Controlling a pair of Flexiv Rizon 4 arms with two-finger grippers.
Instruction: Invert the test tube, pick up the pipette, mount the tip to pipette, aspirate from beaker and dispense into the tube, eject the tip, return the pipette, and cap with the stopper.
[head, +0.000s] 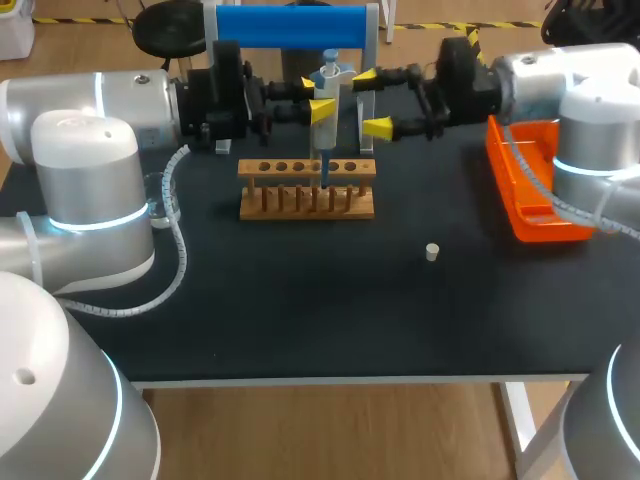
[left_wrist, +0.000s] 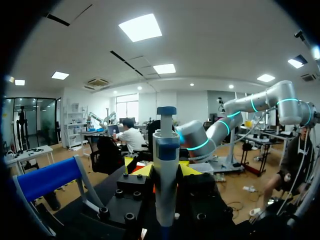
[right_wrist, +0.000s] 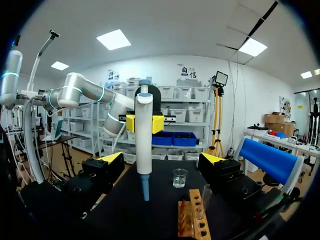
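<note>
The white pipette (head: 328, 88) with a blue cap hangs upright, its blue lower end just above the wooden tube rack (head: 306, 200). My left gripper (head: 320, 103) is shut on the pipette's body (left_wrist: 166, 170), yellow tips on both sides (left_wrist: 165, 172). My right gripper (head: 371, 101) stands wide open just to the right of the pipette. In the right wrist view the pipette (right_wrist: 144, 150) stands between its spread fingers (right_wrist: 162, 160) without touching them. A clear tube (right_wrist: 205, 193) stands in the rack (right_wrist: 191, 220). The beaker (right_wrist: 179, 177) sits to the left of the rack. The white stopper (head: 432, 252) lies on the table.
An orange tray (head: 530, 190) sits at the table's right edge, under my right arm. A stand with a blue bar (head: 290, 25) is behind the rack. My left arm's base (head: 90, 190) and its cable take up the table's left side.
</note>
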